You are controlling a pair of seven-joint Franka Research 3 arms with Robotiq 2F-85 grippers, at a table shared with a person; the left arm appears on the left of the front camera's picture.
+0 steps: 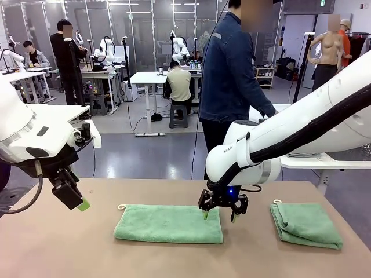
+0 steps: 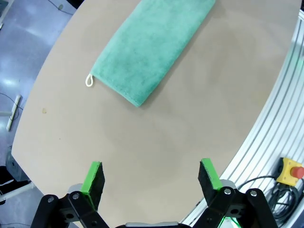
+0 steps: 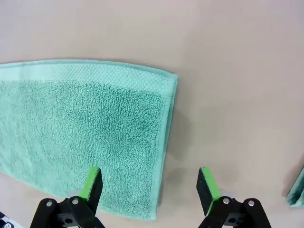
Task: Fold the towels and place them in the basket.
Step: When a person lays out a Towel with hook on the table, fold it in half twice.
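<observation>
A mint-green towel (image 1: pixel 169 223) lies folded in half lengthwise in the middle of the table, its white loop at the left corner. My right gripper (image 1: pixel 220 215) hovers open just over its right end, one pad above the cloth (image 3: pixel 85 133) and the other above bare table. A second towel (image 1: pixel 305 223), folded smaller, lies at the right. My left gripper (image 1: pixel 75 197) hangs open above the table's left side, well clear of the first towel (image 2: pixel 152 47). The basket is out of view.
A person in a denim jacket (image 1: pixel 229 63) stands at the far side of the table (image 1: pixel 69 249). An aluminium frame and a yellow emergency-stop box (image 2: pixel 289 171) run along the table's edge near my left arm.
</observation>
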